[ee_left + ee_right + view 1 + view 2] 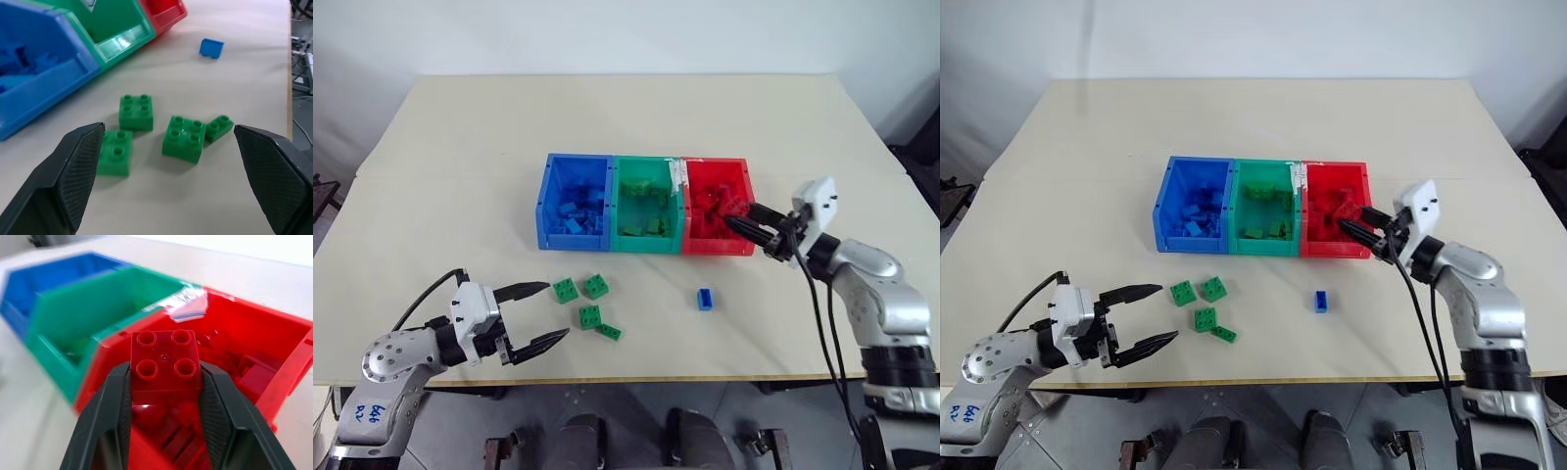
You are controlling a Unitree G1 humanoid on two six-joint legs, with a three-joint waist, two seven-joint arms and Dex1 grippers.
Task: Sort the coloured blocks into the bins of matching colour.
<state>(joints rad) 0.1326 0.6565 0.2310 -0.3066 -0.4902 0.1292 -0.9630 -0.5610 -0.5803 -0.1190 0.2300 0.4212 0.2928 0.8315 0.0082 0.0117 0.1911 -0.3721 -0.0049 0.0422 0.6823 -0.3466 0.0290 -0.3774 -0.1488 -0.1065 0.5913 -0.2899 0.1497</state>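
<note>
Right gripper (165, 382), jaws clamped on red block (165, 363), at the red bin (744, 211), centre right; not yet dropped. Left gripper (540, 313) jaws apart, lower left. Four green blocks (593, 286) and blue block (705, 299) remain on table (460, 157).

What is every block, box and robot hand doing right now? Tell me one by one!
Right gripper: jaws shut on the red studded plastic brick, over the red plastic bin.
Left gripper: jaws open, empty, beside the four green studded plastic bricks.
Four green bricks: loose on the beige table.
Small blue studded plastic brick: loose on the table.
Blue plastic bin: holds blue bricks.
Green plastic bin: holds green bricks.
Red bin: holds red bricks.
</note>
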